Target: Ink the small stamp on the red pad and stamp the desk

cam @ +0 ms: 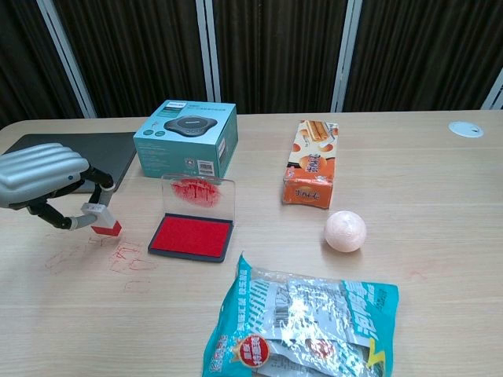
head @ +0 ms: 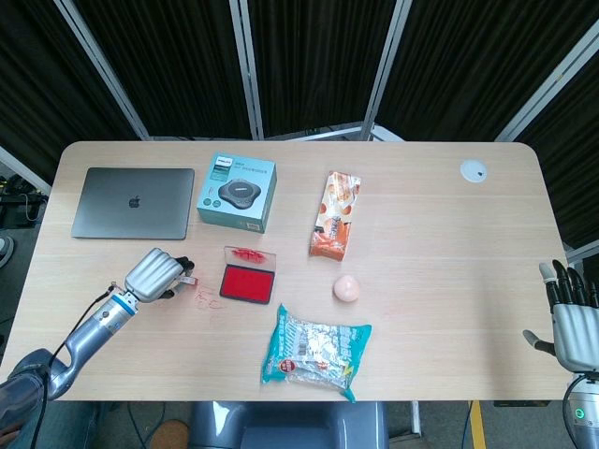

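Left hand (cam: 41, 174) curled over, pinching the small stamp (cam: 102, 220) betw. thumb and fingers; stamp's red face tilted, lifted just off the table (cam: 440, 188), beside the left edge of the red pad (cam: 192, 236); pad lies open w/ its clear lid (cam: 198, 195) standing up at the back, red smears on it; red stamp marks (cam: 126, 259) on the wood just under and in front of the stamp. Right hand (head: 573, 318) at the table's far right edge, well apart from everything, fingers spread, holding nothing.

Table: light wood, rounded corners; grey laptop (head: 133, 202) closed at back left, Apple logo on lid; teal box (cam: 187, 138) behind the pad, picture of a round speaker on top, "PHILIPS" on it, barcode label on the front; orange snack box (cam: 313, 163) to the right of it, print too small to read; pale pink ball (cam: 346, 231) near it; crinkly blue-green snack bag (cam: 302, 322) at the front, writing not legible; white round cap (head: 474, 170) set in the table far right. Behind: dark curtains (cam: 275, 47) w/ pale metal posts.
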`<state>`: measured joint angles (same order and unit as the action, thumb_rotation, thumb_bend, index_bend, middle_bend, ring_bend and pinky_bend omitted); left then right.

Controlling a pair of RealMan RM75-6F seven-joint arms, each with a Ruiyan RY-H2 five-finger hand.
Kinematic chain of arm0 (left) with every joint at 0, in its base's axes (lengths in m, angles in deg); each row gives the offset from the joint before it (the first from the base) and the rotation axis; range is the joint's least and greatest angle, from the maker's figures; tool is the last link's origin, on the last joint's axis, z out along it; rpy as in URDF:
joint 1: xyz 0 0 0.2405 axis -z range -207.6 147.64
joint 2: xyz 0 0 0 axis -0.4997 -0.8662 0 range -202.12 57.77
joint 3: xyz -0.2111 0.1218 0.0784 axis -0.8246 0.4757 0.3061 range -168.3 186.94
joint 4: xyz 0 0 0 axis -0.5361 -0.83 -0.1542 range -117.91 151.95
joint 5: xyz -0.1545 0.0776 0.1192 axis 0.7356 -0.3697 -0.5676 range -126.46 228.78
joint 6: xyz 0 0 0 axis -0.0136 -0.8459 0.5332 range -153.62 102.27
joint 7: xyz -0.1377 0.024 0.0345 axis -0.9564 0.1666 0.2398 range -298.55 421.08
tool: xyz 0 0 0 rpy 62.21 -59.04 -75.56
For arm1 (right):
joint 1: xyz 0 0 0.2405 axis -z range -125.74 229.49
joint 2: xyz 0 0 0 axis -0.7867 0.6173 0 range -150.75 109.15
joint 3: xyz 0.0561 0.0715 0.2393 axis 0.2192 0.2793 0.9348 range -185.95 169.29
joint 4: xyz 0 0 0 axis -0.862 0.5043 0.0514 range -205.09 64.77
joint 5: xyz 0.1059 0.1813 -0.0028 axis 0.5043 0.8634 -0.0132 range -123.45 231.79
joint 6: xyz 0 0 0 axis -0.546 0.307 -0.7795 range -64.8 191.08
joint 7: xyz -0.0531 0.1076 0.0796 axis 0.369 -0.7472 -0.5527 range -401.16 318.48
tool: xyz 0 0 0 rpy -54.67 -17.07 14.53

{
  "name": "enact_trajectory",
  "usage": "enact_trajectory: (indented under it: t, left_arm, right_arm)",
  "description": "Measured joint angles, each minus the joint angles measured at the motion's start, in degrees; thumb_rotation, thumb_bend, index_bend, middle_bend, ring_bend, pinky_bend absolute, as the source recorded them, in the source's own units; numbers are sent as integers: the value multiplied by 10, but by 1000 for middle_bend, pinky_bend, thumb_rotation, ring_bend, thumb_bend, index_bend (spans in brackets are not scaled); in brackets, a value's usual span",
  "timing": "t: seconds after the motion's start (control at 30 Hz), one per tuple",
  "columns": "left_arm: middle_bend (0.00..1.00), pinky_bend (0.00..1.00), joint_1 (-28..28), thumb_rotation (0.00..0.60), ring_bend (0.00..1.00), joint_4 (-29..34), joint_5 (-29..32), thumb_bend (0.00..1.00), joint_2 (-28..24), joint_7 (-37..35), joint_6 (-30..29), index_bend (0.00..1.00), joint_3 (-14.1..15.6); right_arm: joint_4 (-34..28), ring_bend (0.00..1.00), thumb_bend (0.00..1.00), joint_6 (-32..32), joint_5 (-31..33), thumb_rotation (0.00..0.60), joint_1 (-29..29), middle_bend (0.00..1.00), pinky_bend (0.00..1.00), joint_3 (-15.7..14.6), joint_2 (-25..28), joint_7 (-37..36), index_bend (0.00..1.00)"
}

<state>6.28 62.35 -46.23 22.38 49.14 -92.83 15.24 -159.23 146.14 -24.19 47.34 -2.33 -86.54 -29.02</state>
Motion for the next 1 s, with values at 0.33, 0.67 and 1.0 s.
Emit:
enact_trajectory:
  t: [0.33, 0.67, 1.0]
  left_arm:
    - [554, 903, 32, 600, 829, 225, 59, 447, -57, 107, 71, 593, -44]
    - [565, 902, 74, 600, 829, 344, 221, 447, -58, 313, 170, 604, -111]
    - [572, 902, 87, 600, 830, 328, 260, 448, -33, 331, 188, 612, -121]
  right_arm:
    - [-2, 0, 0, -1, 2, 600, 0, 0, 0, 3, 7, -16, 0]
    - [4, 0, 0, -8, 11, 600, -1, 0, 0, 6, 8, -23, 0]
    - [9, 0, 0, -12, 18, 600, -2, 0, 0, 7, 7, -26, 0]
